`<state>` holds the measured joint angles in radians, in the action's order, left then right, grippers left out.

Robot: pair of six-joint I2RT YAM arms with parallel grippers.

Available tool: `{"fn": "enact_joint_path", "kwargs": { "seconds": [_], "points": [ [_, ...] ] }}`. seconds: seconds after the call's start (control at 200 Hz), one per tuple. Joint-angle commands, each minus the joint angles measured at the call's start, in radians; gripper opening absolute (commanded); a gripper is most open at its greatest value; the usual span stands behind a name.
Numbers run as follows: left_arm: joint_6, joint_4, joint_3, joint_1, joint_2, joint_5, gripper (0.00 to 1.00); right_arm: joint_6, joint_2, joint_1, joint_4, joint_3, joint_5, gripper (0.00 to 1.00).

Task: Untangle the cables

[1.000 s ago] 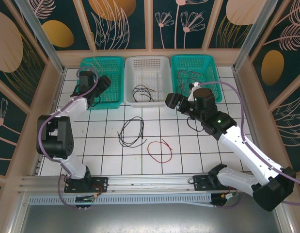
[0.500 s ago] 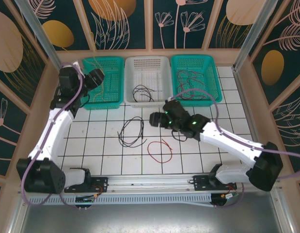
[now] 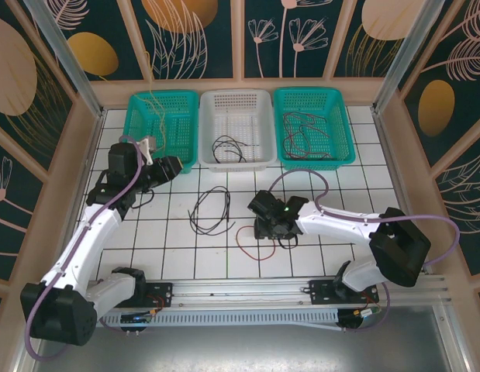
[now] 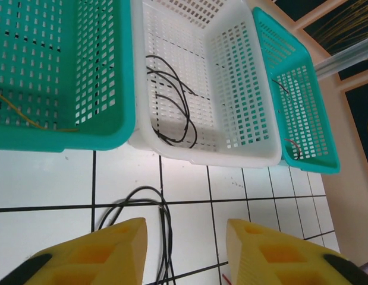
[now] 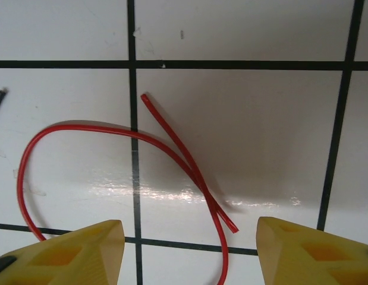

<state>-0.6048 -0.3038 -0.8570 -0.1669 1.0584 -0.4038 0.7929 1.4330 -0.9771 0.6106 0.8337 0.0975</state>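
Nearest us, the right tool (image 5: pixel 188 224) hangs low over the tiled desk (image 5: pixel 261 119). Its yellow jaws stand wide on either side of the red cable (image 5: pixel 172 136), and we see nothing gripped. That cable lies flat in an open loop, its two end stretches crossing.

Just to its left, apart from it, a black cable (image 4: pixel 165 221) lies loose on the tiles. The left tool (image 4: pixel 185 228) hovers by the front right corner of the left teal basket with its jaws parted and empty.

Farther back we see three baskets in a row. The left teal basket (image 4: pixel 65 139) holds a yellow cable (image 4: pixel 35 123). The white basket (image 4: pixel 231 157) holds a second black cable (image 3: pixel 227 147). The right teal basket (image 4: pixel 302 107) holds a tangle of dark and reddish cables (image 3: pixel 300 133).
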Motion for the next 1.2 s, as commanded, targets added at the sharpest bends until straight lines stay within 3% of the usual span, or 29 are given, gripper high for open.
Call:
{"fn": "enact_joint_path", "kwargs": {
  "seconds": [0.0,0.27,0.45,0.981,1.071,1.196],
  "points": [
    [0.016,-0.029,0.047,-0.009,0.022,0.019,0.32,-0.005,-0.013,-0.006,-0.052,0.052,-0.017,0.60],
    [-0.042,-0.013,0.140,-0.032,-0.040,0.010,0.27,-0.042,0.241,-0.012,-0.160,0.262,-0.032,0.43],
    [-0.053,-0.016,0.172,-0.033,-0.069,0.010,0.26,-0.055,0.364,-0.012,-0.172,0.349,-0.060,0.41],
    [-0.056,0.010,0.166,-0.034,-0.046,-0.003,0.23,-0.079,0.508,-0.031,-0.129,0.448,-0.079,0.38],
    [-0.054,0.009,0.161,-0.034,-0.044,-0.005,0.22,-0.075,0.525,-0.031,-0.113,0.459,-0.078,0.34],
    [-0.053,0.009,0.153,-0.034,-0.037,-0.009,0.22,-0.072,0.532,-0.031,-0.099,0.461,-0.070,0.21]
  ]
}}
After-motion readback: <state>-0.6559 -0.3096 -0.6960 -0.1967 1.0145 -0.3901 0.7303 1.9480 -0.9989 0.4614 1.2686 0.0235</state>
